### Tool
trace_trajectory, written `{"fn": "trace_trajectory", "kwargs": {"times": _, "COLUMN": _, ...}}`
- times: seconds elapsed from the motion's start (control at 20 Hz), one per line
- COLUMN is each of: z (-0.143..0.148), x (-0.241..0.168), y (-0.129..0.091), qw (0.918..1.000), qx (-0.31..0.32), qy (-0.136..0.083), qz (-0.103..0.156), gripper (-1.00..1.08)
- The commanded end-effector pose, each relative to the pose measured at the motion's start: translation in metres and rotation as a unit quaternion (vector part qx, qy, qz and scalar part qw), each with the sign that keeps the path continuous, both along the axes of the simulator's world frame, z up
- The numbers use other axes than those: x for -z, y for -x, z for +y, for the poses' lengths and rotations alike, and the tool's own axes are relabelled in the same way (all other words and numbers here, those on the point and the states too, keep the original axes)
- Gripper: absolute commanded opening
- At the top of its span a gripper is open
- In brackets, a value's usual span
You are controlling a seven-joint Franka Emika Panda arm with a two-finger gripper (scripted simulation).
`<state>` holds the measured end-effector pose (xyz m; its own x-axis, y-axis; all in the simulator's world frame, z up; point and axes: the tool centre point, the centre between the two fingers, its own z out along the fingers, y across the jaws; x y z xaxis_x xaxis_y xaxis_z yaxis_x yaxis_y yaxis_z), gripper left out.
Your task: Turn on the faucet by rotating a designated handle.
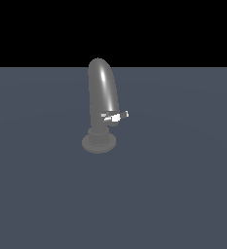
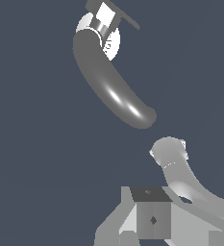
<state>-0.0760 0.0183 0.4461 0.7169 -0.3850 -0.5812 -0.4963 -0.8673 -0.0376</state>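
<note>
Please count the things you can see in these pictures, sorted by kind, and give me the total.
Faucet: 1
Handle on the faucet: 1
Robot arm parts, seen in the wrist view only: 1
Total: 3

Dim flat render, sharp throughout; bright glare streak on faucet spout.

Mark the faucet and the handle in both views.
faucet [image 1: 101, 92], exterior view, mid spout.
handle [image 1: 116, 116], exterior view, middle of the bar.
faucet [image 2: 108, 86], wrist view, spout.
handle [image 2: 105, 14], wrist view, white patch.
</note>
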Motion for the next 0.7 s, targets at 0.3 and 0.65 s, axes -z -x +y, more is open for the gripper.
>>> {"fn": "trace_trajectory", "kwargs": {"times": 0.3, "z": -0.005, "x": 0.031, "y": -0.037, "qw": 0.9946, "qx": 0.059, "qy": -0.024, "qz": 0.082, "gripper": -1.0}}
{"fn": "trace_trajectory", "kwargs": {"times": 0.65, "z": -0.012, "x": 0.061, "y": -0.063, "qw": 0.9813, "qx": 0.11, "qy": -0.044, "qz": 0.152, "gripper": -1.0}}
